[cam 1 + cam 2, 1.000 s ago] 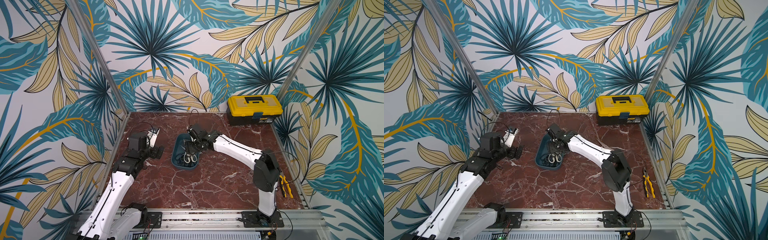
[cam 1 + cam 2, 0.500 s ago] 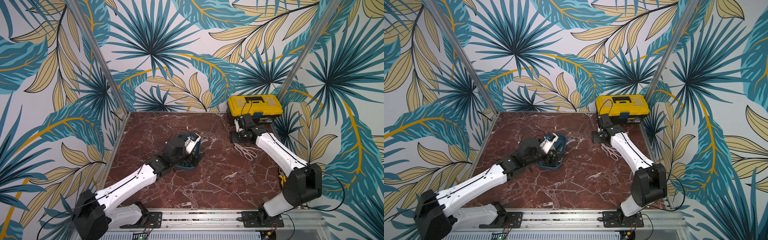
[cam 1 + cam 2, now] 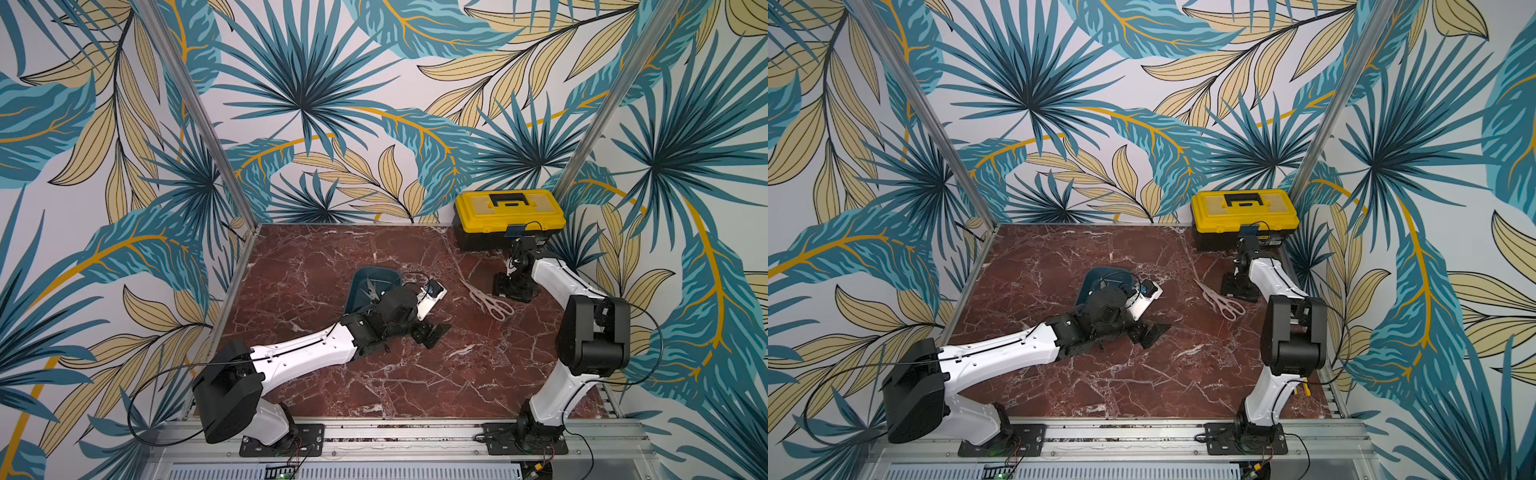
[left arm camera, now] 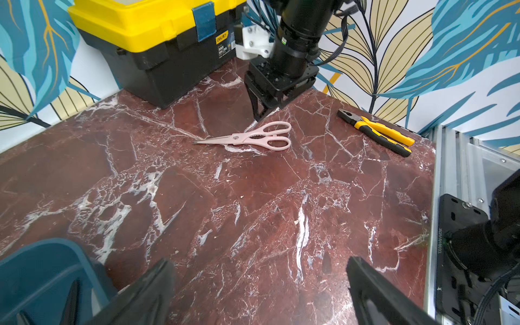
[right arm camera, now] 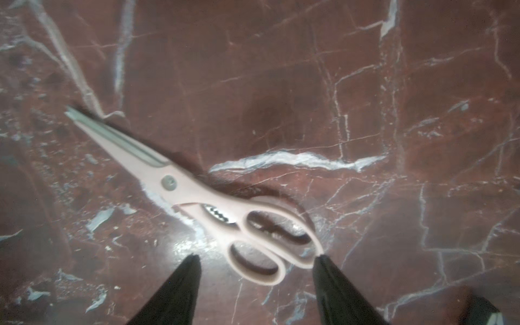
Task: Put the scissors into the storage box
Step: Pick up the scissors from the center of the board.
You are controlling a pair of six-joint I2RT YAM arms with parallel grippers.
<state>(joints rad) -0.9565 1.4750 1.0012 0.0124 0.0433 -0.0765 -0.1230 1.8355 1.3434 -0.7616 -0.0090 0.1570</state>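
While the teal storage box (image 3: 376, 277) sits near the counter's (image 3: 316, 257) middle with blades of other scissors (image 3: 369, 287) inside, the left gripper (image 4: 260, 261) hovers just beside it, jaws spread wide and empty. Farther right the pink scissors (image 3: 486, 297) lie flat on the marble, the right gripper (image 5: 257, 257) just beside their handles, jaws apart, not clamping them. Behind stands the yellow-lidded toolbox (image 3: 509, 210) in the far right corner; yellow-handled pliers (image 4: 377, 135) lie by the right edge.
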